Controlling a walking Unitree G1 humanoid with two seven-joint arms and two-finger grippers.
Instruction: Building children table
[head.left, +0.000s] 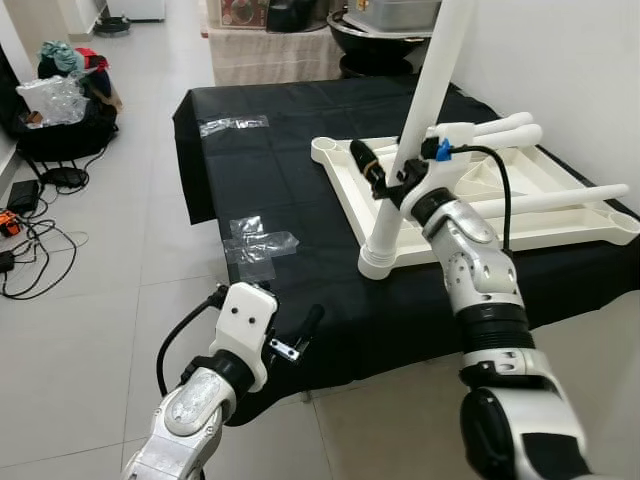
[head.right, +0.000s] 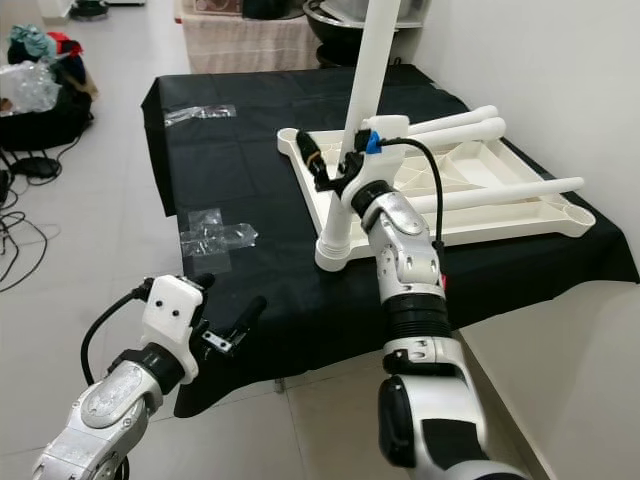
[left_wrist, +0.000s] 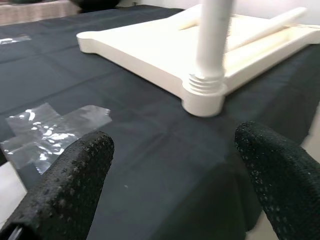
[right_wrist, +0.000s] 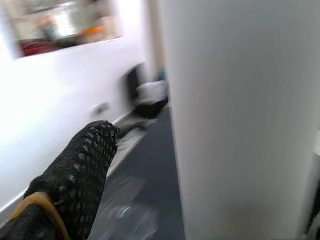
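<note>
A white plastic tabletop (head.left: 560, 215) is laid upside down on the black-covered desk (head.left: 290, 200), toward the desk's right edge and its near right corner. One white leg (head.left: 425, 110) is stood upright in the socket (head.left: 382, 258) at the tabletop's near corner, where a ribbed collar at the foot of the leg is seen in the left wrist view. Further loose legs (head.left: 560, 198) are laid across the tabletop's underside, and clear tape (head.left: 258, 243) is stuck on the cloth near the desk's front edge.

The right gripper (head.left: 385, 182) is held against the lower part of the upright leg, with a black finger (right_wrist: 82, 165) seen beside the white tube in the right wrist view; the jaws appear to be open around the leg, though the far finger is hidden. The left gripper (head.left: 298, 340) is held just off the desk's front edge, apart from everything, its jaws spread wide and empty.

The leg is judged to be light, stiff and smooth, so slipping under a turning grip is likely; a hold low on the tube, just above the collar, is judged best. The tabletop is judged light enough to slide on the cloth unless it is steadied at a rim
</note>
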